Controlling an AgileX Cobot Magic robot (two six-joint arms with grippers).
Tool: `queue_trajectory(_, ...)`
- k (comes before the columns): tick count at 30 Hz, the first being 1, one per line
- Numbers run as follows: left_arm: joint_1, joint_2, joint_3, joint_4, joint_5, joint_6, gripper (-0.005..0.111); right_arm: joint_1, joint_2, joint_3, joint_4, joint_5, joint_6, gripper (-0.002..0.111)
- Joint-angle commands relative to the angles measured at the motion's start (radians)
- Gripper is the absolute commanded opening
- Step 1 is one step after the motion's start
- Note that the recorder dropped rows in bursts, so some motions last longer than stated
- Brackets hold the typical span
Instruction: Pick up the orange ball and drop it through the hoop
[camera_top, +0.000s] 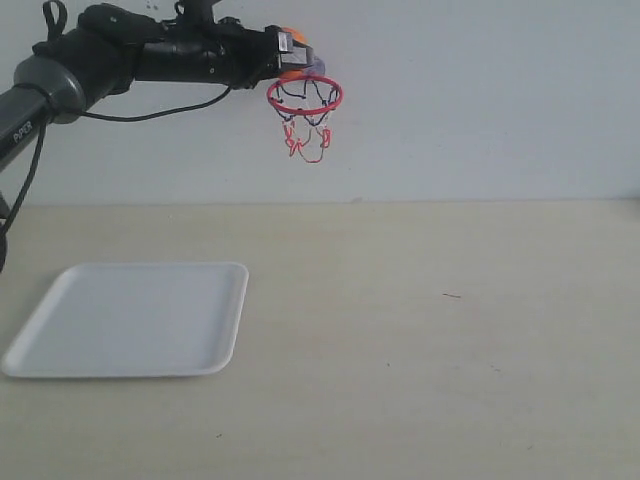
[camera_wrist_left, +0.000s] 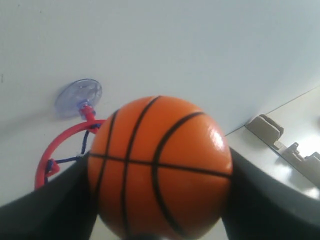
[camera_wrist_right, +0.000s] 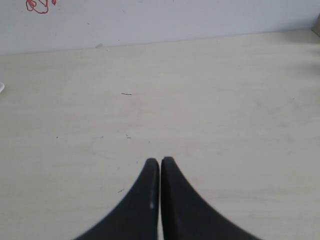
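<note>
Half done: orange ball up at the hoop, upper left.
Left gripper clamps it; only the drop remains.

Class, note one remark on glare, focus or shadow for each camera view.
Left wrist view: white glare patch on the orange ball, the left gripper's fingers dark and soft-edged. Right wrist view: the right gripper nearly a silhouette on the evenly lit table. Exterior view: flat light, no hard shadows.

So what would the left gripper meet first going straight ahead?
Probably the toy hoop's red ring, just beyond the orange mini basketball in its jaws, or the white wall; depth unclear.
</note>
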Motion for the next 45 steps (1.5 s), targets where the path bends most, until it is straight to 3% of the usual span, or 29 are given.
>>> queue_trajectory(1,-0.005,0.000,-0.007,-0.019,-0.015,0.029,0.040,0.000,-0.005,-0.001,-0.007,-0.005,-0.002,0.000)
queue_trajectory(15,-0.005,0.000,-0.007,-0.112,-0.054,0.274,0.045,0.000,-0.005,-0.001,-0.007,-0.005,-0.002,0.000)
queue_trajectory(19,-0.005,0.000,-0.007,-0.121,-0.074,0.284,0.046,0.000,-0.005,-0.001,-0.007,-0.005,-0.002,0.000)
queue_trajectory(26,-0.001,0.000,-0.007,-0.105,-0.092,0.285,0.062,0.000,-0.005,-0.001,-0.007,-0.005,-0.002,0.000)
queue_trajectory(45,0.001,0.000,-0.007,-0.102,-0.105,0.311,0.068,0.000,-0.005,-0.001,-0.007,-0.005,-0.002,0.000)
